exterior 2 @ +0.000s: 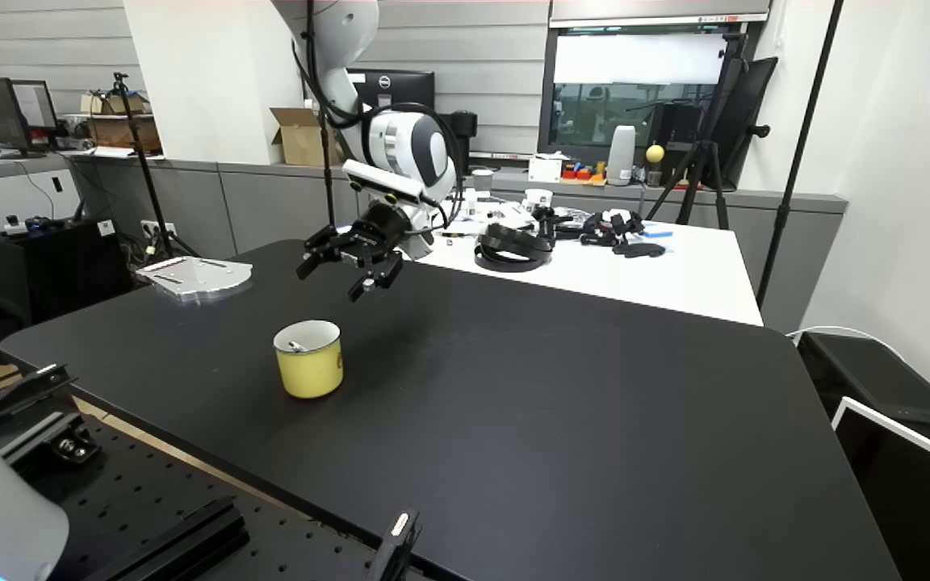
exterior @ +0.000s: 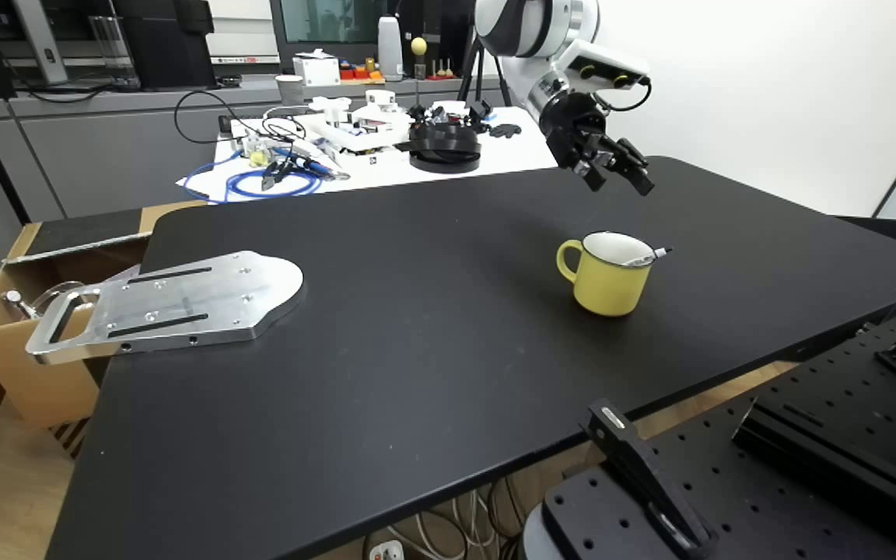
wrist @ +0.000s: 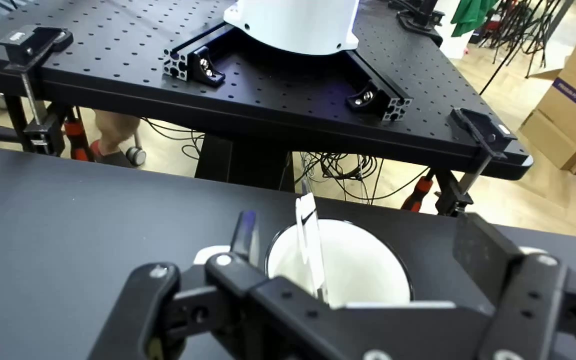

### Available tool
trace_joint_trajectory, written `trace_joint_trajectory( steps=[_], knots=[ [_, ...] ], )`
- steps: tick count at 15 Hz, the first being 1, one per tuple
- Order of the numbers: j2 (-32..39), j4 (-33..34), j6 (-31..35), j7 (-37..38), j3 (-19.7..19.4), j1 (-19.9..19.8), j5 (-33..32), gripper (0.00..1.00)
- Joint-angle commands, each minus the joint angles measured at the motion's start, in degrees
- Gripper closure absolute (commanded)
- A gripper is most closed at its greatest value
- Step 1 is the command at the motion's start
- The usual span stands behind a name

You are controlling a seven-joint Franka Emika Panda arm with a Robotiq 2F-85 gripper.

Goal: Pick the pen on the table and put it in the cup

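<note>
The pale-yellow cup (exterior: 610,286) stands upright on the black table (exterior: 386,373), its handle showing in an exterior view. Inside it leans the pen (wrist: 312,245), mostly white with dark parts; one end pokes out over the rim. Only a bit of the pen (exterior 2: 296,347) shows within the cup (exterior 2: 312,373) in an exterior view. My gripper (exterior: 619,183) hangs in the air behind and above the cup, touching neither cup nor pen. Its fingers are spread wide with nothing held; in the wrist view the cup's opening (wrist: 363,265) appears between them, its near part hidden by the gripper.
A silver metal plate (exterior: 183,299) with a handle lies at one end of the table, beside an open cardboard box (exterior: 43,365). Behind stands a white table (exterior 2: 691,274) cluttered with cables and parts. The perforated black base (wrist: 118,55) with clamps borders the table's front edge.
</note>
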Motion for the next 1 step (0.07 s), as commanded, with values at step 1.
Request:
trace_joint_trajectory(
  steps=[1],
  knots=[
    [0.16, 0.14, -0.15, 0.25, 0.56, -0.43, -0.29, 0.0]
  ],
)
